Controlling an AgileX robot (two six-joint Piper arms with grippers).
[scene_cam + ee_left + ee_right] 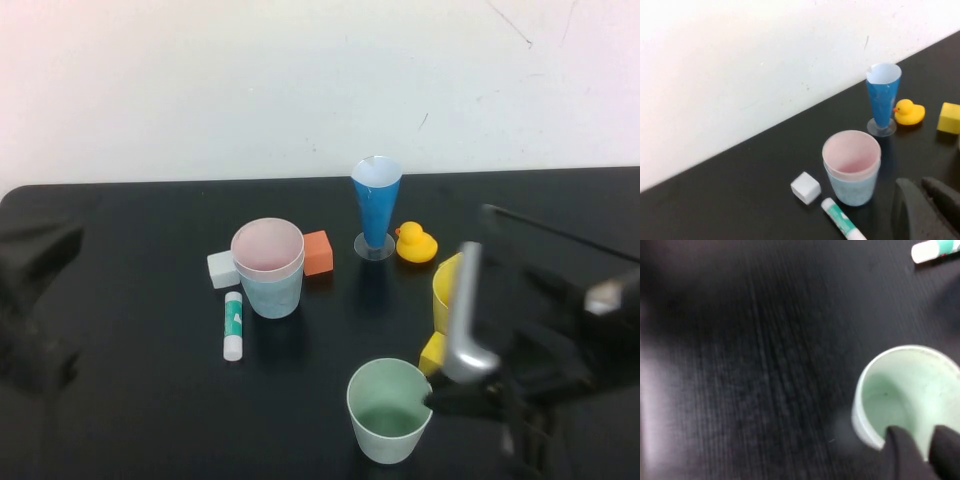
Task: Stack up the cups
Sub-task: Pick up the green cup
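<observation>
The right gripper is hovering over the near right of the black table, its dark fingers above the rim of the pale green tapered plastic cup, not yet pressed together, so the hand is parted and holding nothing (the rim pinch looks like the chosen way to lift a cup this wide). The pink tapered plastic cup is already nesting inside the light blue tapered plastic cup at centre-left, which is likely the stack base. The yellow tapered plastic cup is standing mostly hidden behind the right arm, next to a small yellow block. The left gripper is hanging back at the left edge, near the stack; its fingers are shut on nothing. Clutter around the stack: a white cube, an orange block, a white-and-green glue stick, a tall blue cone glass on a clear foot, and a yellow rubber duck.
</observation>
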